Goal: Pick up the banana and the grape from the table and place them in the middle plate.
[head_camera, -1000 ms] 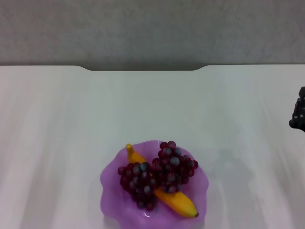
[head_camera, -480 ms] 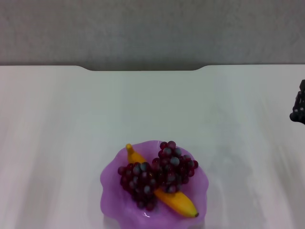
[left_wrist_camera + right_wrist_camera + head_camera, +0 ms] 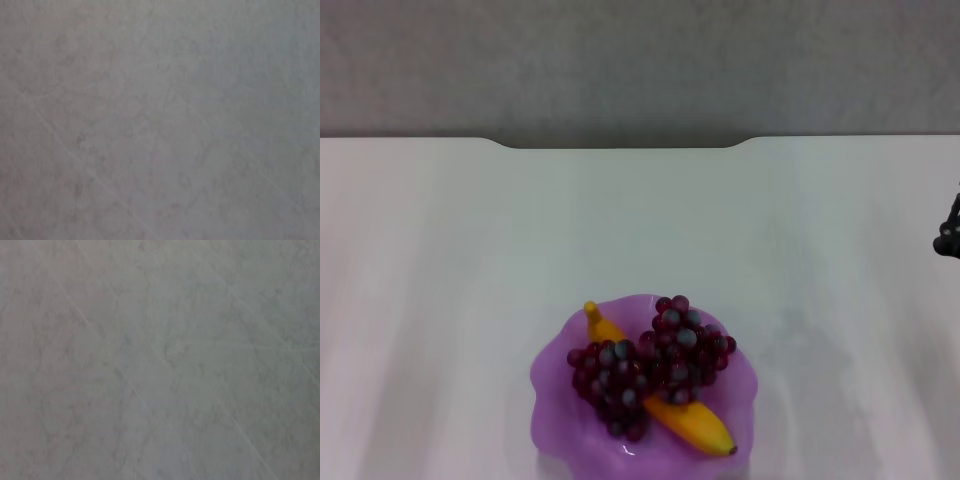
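Observation:
In the head view the purple scalloped plate [image 3: 552,400] sits at the near middle of the white table [image 3: 470,260]. The yellow banana [image 3: 695,425] lies across it, its dark tip toward the near right. The dark red grape bunch [image 3: 655,362] lies on top of the banana, inside the plate. Only a black bit of my right gripper [image 3: 950,232] shows at the right edge, far from the plate. My left gripper is out of view. Both wrist views show only a plain grey mottled surface.
The table's far edge has a notch [image 3: 620,146] in the middle, with a grey wall behind it.
The right gripper has drawn farther off the right edge of the head view. The plate, banana and grapes have not moved.

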Robot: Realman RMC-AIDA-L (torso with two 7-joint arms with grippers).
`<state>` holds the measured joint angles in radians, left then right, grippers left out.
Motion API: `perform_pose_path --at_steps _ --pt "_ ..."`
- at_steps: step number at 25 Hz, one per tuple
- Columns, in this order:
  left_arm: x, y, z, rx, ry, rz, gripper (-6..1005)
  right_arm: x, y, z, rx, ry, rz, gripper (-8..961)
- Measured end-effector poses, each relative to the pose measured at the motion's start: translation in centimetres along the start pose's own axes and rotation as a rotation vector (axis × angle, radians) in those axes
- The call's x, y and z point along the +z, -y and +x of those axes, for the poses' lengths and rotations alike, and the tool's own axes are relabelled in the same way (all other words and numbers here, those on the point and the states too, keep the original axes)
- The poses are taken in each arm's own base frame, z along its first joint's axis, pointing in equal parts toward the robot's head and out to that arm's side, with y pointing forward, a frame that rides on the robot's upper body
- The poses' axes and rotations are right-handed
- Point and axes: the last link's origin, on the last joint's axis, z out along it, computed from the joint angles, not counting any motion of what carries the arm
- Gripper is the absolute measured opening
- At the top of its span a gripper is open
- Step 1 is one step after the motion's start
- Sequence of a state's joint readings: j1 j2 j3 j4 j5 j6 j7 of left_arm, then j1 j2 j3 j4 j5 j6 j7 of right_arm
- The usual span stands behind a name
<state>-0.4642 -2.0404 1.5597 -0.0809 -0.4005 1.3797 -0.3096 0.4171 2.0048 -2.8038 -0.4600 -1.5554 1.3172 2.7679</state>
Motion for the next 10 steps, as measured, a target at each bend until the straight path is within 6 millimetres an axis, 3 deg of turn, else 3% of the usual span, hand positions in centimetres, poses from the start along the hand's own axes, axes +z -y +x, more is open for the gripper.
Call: perform_pose_path --at_steps 4,10 --pt "0.07 -0.08 0.06 0.001 -0.003 -0.004 37 -0.04 0.06 0.03 -0.002 -0.001 0.001 4" --pt "0.10 -0.25 0.01 -0.001 0.000 -0.015 37 -0.05 0.27 0.12 -0.010 -0.002 0.003 5"
